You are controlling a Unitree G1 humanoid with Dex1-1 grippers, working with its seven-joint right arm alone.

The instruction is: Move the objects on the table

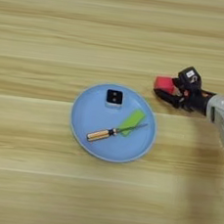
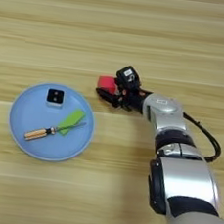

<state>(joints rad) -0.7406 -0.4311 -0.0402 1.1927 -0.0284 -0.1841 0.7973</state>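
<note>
The right gripper (image 2: 106,87) is opening its two black fingers at the red cube, just right of the blue plate (image 1: 83,125).

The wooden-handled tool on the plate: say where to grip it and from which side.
Probably grip the tool at its light wooden handle, its thicker part, from above. It lies flat and slanted on the blue plate, blade over a green piece, so set the jaws across the handle.

A small red cube (image 1: 164,83) sits on the wooden surface (image 1: 54,33), just right of the blue plate (image 1: 83,125). A thin dark-bladed, wooden-handled tool (image 1: 112,132) lies slantwise on that plate.
</note>
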